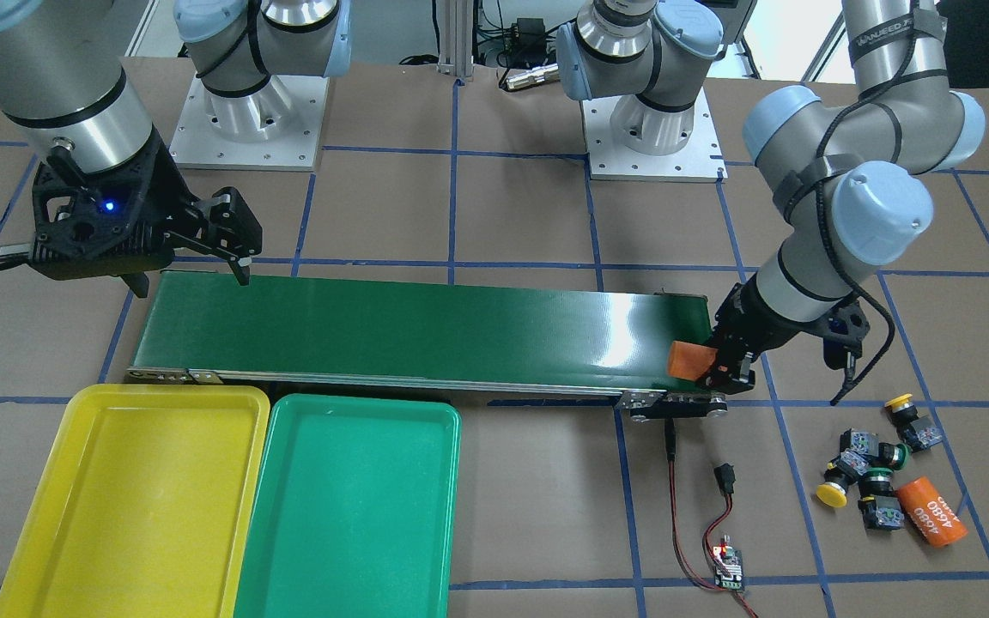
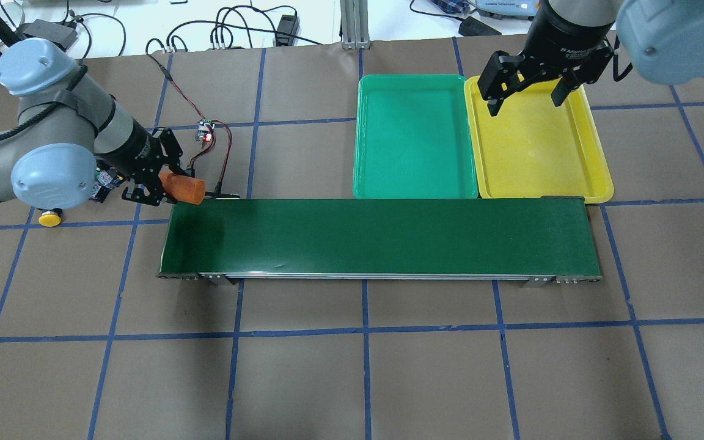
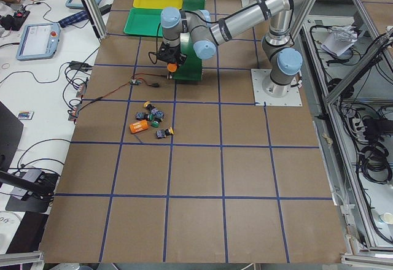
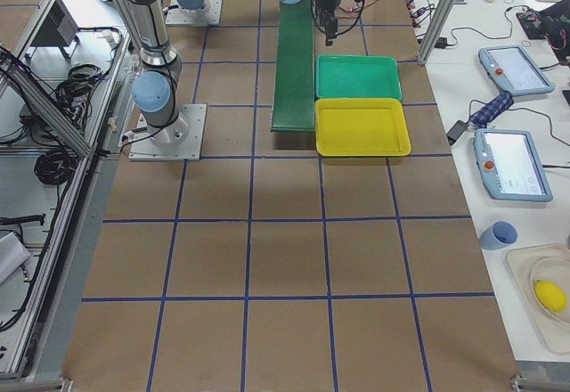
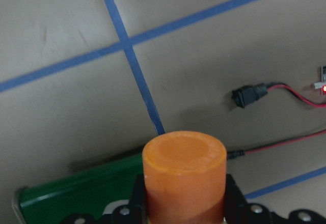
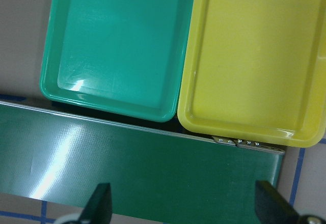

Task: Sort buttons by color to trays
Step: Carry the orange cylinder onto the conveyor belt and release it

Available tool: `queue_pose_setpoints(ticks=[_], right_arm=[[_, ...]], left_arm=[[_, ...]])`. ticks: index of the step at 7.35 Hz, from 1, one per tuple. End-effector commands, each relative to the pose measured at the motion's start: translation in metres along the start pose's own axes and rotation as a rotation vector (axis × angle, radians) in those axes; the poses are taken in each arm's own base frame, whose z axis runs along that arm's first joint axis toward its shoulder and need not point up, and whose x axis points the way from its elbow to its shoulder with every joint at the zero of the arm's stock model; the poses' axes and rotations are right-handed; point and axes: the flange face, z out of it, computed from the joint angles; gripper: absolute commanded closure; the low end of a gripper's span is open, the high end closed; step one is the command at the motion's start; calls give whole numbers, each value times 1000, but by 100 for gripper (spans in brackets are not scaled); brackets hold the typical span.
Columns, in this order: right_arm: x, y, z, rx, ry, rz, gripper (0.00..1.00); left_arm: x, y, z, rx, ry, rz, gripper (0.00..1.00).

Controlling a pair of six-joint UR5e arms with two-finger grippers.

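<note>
My left gripper (image 1: 715,365) is shut on a plain orange cylinder (image 1: 688,360) and holds it over the end of the conveyor belt (image 1: 417,330). The cylinder fills the bottom centre of the left wrist view (image 5: 184,155). Two yellow-capped buttons (image 1: 898,402) (image 1: 832,493) and two green-capped buttons (image 1: 885,455) lie in a cluster on the table beside that arm. The yellow tray (image 2: 535,146) and the green tray (image 2: 413,143) sit side by side, both empty. My right gripper (image 2: 526,104) is open and empty above the belt's other end, near the yellow tray (image 6: 260,56).
An orange cylinder marked "4680" (image 1: 934,512) lies next to the buttons. A small circuit board (image 1: 729,566) with red and black wires lies near the conveyor's end. Blue tape lines grid the brown table.
</note>
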Motion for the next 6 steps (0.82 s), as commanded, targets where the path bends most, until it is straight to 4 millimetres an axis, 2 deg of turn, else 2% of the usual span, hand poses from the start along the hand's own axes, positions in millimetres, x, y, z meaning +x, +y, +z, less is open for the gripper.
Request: queue_pose_setpoints(ticks=[1, 4, 5, 6], right_arm=[[0, 0, 0, 1, -1, 0, 0], [0, 0, 0, 1, -1, 1, 0], [1, 0, 0, 1, -1, 3, 0], [1, 0, 0, 0, 0, 1, 0]], left_arm=[[-18, 29, 10, -41, -81, 0, 100], [-21, 21, 28, -52, -124, -15, 100], [-24, 21, 34, -56, -145, -16, 88], [-27, 17, 39, -22, -175, -9, 1]])
